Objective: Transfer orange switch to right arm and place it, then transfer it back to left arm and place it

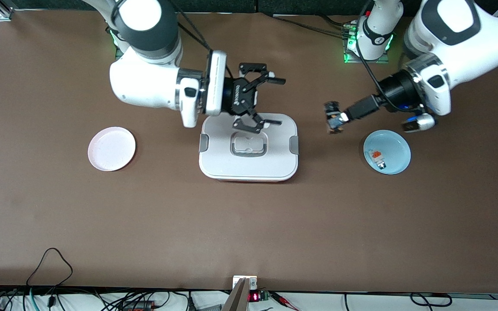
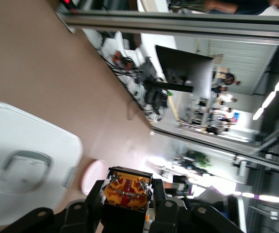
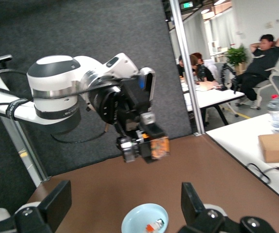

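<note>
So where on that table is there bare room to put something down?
Bare table spreads nearer the camera than the pink plate, box and blue plate, and between the pink plate and box. It is crowded by the box: the right gripper hangs open over it, and the left gripper holds the switch beside it.

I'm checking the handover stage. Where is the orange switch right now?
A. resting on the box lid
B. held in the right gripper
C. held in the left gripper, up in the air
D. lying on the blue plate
C: the left gripper is shut on the orange switch, in the air between the box and the blue plate; the right gripper hangs open over the box.
</note>
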Motion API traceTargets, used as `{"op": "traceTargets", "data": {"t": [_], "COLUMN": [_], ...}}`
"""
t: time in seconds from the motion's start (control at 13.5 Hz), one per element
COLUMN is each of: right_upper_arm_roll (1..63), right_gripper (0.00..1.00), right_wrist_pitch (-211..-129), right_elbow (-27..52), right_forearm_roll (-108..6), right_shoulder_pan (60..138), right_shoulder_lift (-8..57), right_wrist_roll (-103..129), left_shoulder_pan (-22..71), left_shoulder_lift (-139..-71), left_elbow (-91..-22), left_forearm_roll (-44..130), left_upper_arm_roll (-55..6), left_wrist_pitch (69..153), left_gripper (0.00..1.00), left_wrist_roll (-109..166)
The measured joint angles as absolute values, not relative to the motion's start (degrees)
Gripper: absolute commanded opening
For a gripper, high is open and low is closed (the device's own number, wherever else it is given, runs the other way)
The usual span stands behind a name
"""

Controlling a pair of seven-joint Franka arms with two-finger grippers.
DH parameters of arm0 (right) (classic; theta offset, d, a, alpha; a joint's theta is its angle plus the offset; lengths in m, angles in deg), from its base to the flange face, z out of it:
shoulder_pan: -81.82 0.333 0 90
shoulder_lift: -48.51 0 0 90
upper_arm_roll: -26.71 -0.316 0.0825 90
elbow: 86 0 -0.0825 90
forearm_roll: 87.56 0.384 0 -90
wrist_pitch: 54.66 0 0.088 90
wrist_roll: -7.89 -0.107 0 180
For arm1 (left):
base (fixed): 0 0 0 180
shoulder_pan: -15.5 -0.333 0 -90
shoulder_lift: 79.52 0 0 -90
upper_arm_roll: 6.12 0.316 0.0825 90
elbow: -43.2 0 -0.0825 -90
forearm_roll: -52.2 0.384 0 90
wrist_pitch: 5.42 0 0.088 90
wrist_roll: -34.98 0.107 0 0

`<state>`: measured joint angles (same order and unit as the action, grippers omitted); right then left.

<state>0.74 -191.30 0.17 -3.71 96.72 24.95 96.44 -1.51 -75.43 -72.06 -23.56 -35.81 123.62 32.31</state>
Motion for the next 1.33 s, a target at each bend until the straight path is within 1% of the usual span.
{"op": "traceTargets", "data": {"t": [0.15,0.37,0.59,0.67,0.74,0.89,0.96,1.19,1.33], "right_upper_arm_roll": [1.0,2.4,5.4,6.9,8.5,10.6,10.9,11.0,11.2], "right_gripper": [1.00,1.00,1.00,1.00,1.00,1.00,1.00,1.00,1.00], "right_wrist_pitch": [-191.3,-191.0,-190.2,-190.1,-190.0,-188.9,-186.9,-180.5,-175.7], "right_elbow": [1.5,6.0,8.8,8.9,8.9,8.6,8.4,8.0,7.9], "right_forearm_roll": [-3.7,-3.7,-5.0,-8.9,-15.9,-33.6,-41.2,-55.6,-61.3], "right_shoulder_pan": [94.6,92.5,92.4,92.3,92.2,91.7,91.4,91.5,91.5], "right_shoulder_lift": [24.8,24.5,24.3,24.3,24.4,25.2,25.8,27.9,28.9], "right_wrist_roll": [94.7,88.9,79.2,72.9,65.0,48.2,40.3,26.0,20.6], "left_shoulder_pan": [-2.2,-3.8,-4.1,-4.1,-4.1,-4.1,-4.1,-4.4,-4.5], "left_shoulder_lift": [-75.7,-76.9,-79.2,-79.8,-80.4,-82.1,-83.4,-89.3,-93.2], "left_elbow": [-72.3,-72.7,-74.1,-75.1,-76.1,-77.7,-78.1,-78.7,-80.2], "left_forearm_roll": [-11.8,10.7,28.3,33.2,37.2,44.6,47.3,51.7,52.2], "left_upper_arm_roll": [-33.7,-31.0,-29.6,-29.5,-29.0,-26.8,-25.0,-19.6,-18.3], "left_wrist_pitch": [120.2,112.5,110.5,110.5,110.5,110.7,111.4,117.9,125.2], "left_gripper": [0.00,0.00,0.00,0.00,0.00,0.00,0.00,0.00,0.00], "left_wrist_roll": [32.8,34.2,36.5,36.6,36.6,37.2,37.8,41.3,42.3]}}
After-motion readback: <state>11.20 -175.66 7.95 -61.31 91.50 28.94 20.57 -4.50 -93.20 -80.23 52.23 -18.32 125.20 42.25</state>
